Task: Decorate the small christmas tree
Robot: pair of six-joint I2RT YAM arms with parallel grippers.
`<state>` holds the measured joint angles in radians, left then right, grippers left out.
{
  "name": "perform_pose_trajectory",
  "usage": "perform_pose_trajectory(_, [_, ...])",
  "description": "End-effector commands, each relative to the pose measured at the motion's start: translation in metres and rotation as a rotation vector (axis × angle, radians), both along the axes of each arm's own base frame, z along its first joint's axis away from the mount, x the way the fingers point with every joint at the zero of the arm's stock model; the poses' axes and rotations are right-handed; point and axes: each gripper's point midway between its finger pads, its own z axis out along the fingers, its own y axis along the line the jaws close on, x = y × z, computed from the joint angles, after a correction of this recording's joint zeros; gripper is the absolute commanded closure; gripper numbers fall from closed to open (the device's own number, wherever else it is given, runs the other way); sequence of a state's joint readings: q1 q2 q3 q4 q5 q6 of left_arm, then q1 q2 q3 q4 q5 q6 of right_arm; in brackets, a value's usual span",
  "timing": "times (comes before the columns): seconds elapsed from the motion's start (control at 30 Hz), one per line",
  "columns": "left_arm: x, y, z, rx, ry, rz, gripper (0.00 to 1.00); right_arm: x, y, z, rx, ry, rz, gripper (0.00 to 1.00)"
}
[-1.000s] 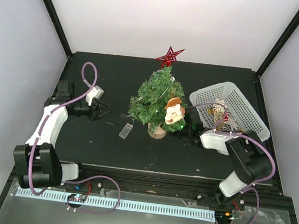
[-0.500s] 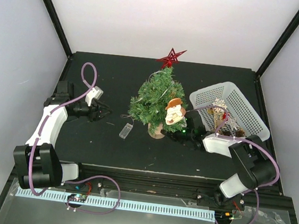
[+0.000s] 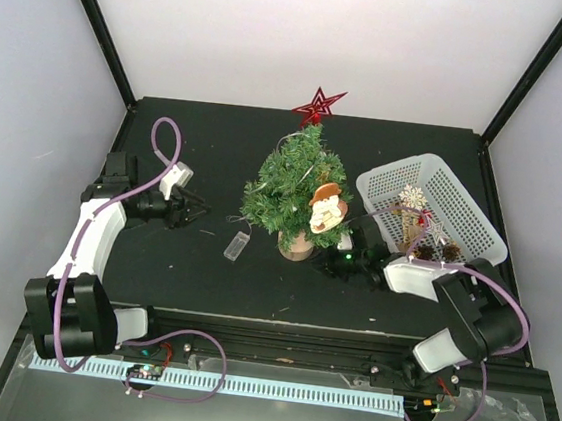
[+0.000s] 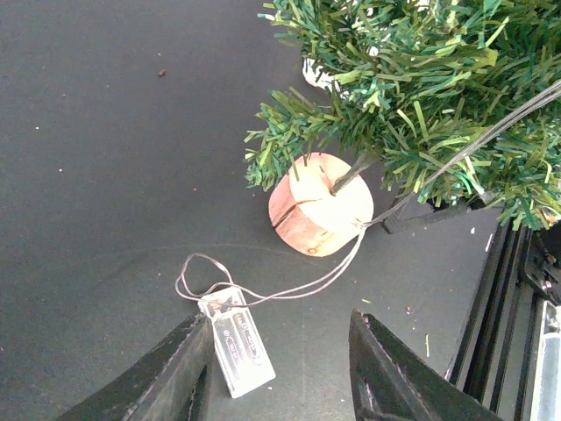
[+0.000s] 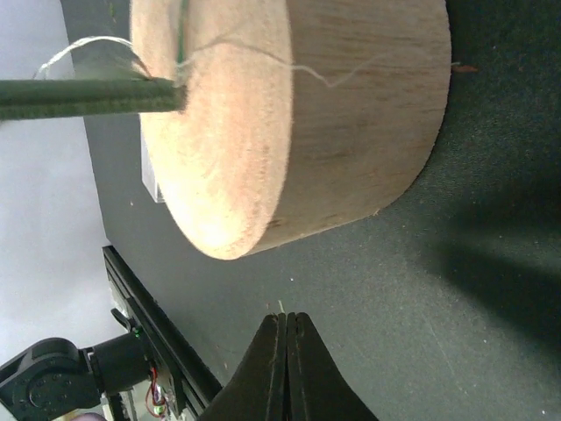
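The small christmas tree (image 3: 292,184) stands mid-table on its wooden stump base (image 3: 295,245), with a red star (image 3: 318,105) on top and a figure ornament (image 3: 328,207) hanging on its right side. A thin light wire runs from the tree to a clear battery box (image 3: 237,245). My left gripper (image 3: 193,209) is open and empty, left of the tree. In the left wrist view the left gripper (image 4: 276,351) points at the battery box (image 4: 237,342) and the stump (image 4: 320,203). My right gripper (image 3: 340,263) is low beside the stump's right. In the right wrist view the right gripper (image 5: 287,317) is shut on nothing, just short of the stump (image 5: 289,114).
A white basket (image 3: 459,194) stands right of the tree, holding a snowflake ornament (image 3: 411,196), pine cones (image 3: 438,250) and other decorations. The wire loops on the mat (image 4: 197,272) by the battery box. The table's near rail (image 4: 500,289) runs along the right in the left wrist view.
My right gripper has moved a little toward the near side, between the basket and the tree's stump. The basket's ornaments are now uncovered. The left arm has stayed still.
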<state>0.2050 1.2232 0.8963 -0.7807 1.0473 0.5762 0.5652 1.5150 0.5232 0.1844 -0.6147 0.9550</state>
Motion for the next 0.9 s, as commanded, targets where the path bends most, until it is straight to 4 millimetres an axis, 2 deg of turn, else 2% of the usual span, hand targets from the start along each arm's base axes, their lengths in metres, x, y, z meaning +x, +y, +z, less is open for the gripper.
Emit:
perform_pose_trajectory(0.0, [0.002, 0.000, 0.017, -0.016, -0.059, -0.018, 0.55, -0.003, 0.009, -0.007, 0.045, 0.020, 0.030, 0.99])
perform_pose_trajectory(0.23, [0.006, 0.005, 0.014, 0.001, -0.062, 0.008, 0.55, 0.015, 0.032, -0.011, 0.087, 0.029, 0.015, 0.99])
perform_pose_trajectory(0.57, [0.016, 0.020, 0.005, 0.037, -0.049, 0.062, 0.55, 0.057, 0.072, 0.000, 0.138, 0.005, -0.019, 0.99])
perform_pose_trajectory(0.87, [0.028, 0.041, -0.030, 0.143, 0.000, 0.183, 0.60, 0.101, 0.108, 0.011, 0.146, -0.025, -0.037, 0.99])
